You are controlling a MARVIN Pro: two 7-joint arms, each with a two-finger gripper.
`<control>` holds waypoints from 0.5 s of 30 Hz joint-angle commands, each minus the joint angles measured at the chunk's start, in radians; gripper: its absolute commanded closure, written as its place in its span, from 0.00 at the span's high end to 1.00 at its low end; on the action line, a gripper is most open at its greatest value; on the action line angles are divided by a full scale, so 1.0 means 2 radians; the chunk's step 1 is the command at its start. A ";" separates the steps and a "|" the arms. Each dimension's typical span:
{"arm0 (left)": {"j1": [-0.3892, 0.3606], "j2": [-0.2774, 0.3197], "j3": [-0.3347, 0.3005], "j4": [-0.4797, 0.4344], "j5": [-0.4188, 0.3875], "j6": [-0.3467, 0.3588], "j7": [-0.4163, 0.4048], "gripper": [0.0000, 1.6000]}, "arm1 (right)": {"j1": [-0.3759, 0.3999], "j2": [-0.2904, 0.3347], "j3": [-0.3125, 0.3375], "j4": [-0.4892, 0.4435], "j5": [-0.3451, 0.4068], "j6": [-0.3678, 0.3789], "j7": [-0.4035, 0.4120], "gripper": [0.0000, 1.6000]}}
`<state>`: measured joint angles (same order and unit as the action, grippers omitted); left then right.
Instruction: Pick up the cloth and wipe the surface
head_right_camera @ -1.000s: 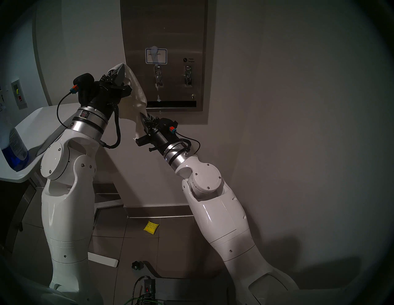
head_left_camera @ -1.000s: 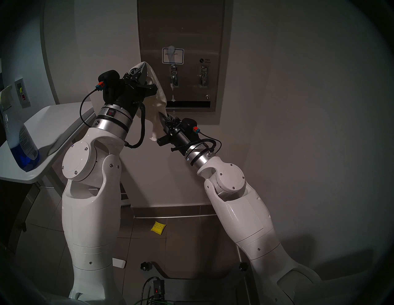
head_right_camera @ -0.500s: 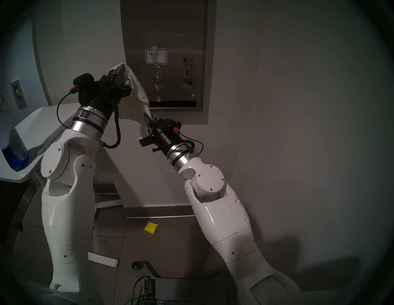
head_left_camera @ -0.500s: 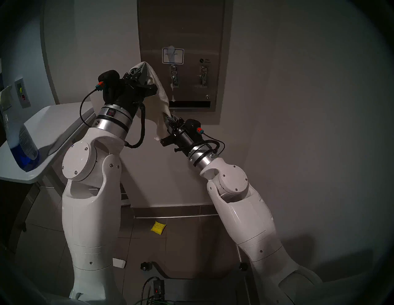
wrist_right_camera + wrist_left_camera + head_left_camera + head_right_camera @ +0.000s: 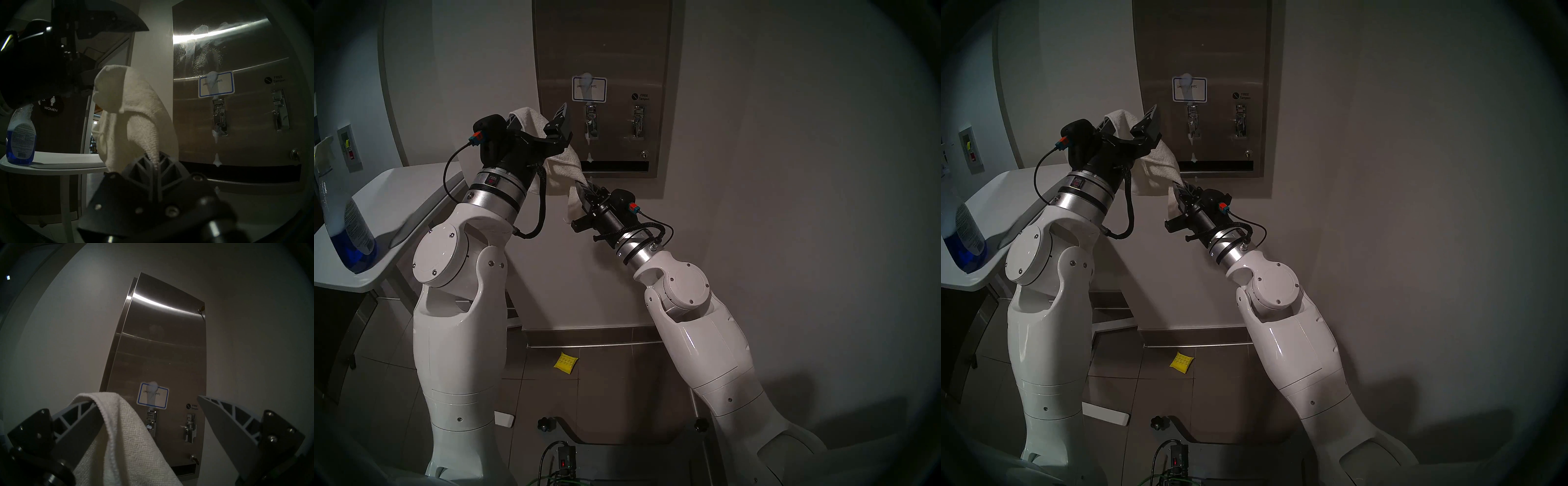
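My right gripper (image 5: 155, 167) is pinched shut on one end of the cloth (image 5: 563, 163), just below and left of the dispenser (image 5: 602, 51). The cloth runs up-left from there and drapes over one finger of my left gripper (image 5: 147, 405), whose jaws stand wide apart, gripping nothing. The right arm is nearer the dispenser's foam-streaked brushed steel; the terry is soft and limp.

Glossy white shells with round screwed caps are covering both arms (image 5: 460, 339), silver rings are banding each wrist (image 5: 495, 193), and black cables are looping beside them toward orange-and-teal plugs (image 5: 474, 137).
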<state>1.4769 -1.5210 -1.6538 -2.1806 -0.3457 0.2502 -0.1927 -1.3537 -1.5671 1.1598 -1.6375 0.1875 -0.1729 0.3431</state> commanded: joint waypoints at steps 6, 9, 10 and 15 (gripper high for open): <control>-0.016 -0.001 0.001 -0.017 -0.002 0.002 0.001 1.00 | 0.070 -0.015 0.013 -0.013 -0.010 -0.005 0.002 0.00; -0.016 -0.001 0.001 -0.017 -0.002 0.003 0.001 1.00 | 0.075 -0.027 0.022 -0.022 -0.016 -0.001 0.001 0.00; -0.016 -0.001 0.001 -0.017 -0.002 0.003 0.001 1.00 | 0.084 -0.030 0.024 -0.022 -0.017 0.000 0.001 0.00; -0.015 -0.002 0.001 -0.016 -0.002 0.003 0.000 1.00 | 0.097 -0.051 0.040 -0.037 -0.025 0.008 0.001 0.00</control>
<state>1.4757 -1.5256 -1.6539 -2.1836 -0.3487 0.2656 -0.1879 -1.2560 -1.6000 1.2086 -1.6421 0.1516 -0.1681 0.3436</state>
